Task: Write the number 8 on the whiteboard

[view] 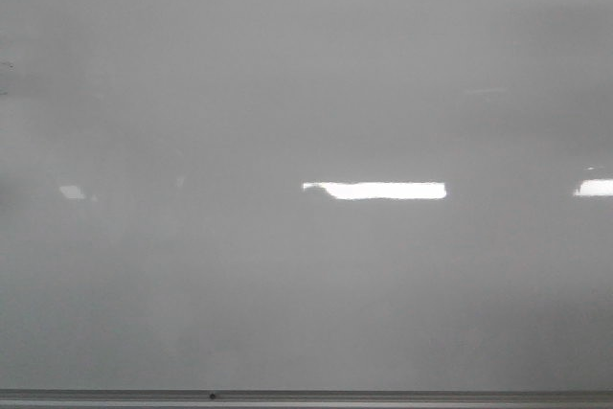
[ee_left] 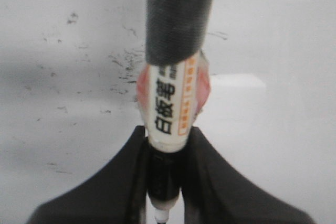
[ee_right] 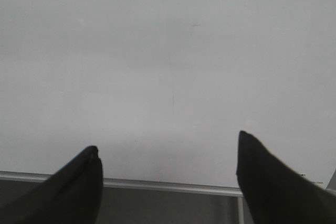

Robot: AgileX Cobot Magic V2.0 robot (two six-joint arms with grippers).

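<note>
- Whiteboard (view: 287, 93) gloss fills the front view, with bright reflections at centre and 3 o'clock and a grey frame edge (view: 306, 396) at 6 o'clock; no arm and no drawn figure are seen there.
- Only in the left wrist view is a marker (ee_left: 173, 103) shown, clamped between the left gripper's (ee_left: 164, 182) fingers (ee_left: 105, 192), with faint black smudges (ee_left: 123, 66) on the board behind it.
- In the right wrist view, the right gripper's (ee_right: 168, 174) fingers (ee_right: 268, 187) are spread wide with nothing between them, before bare board and frame.
</note>
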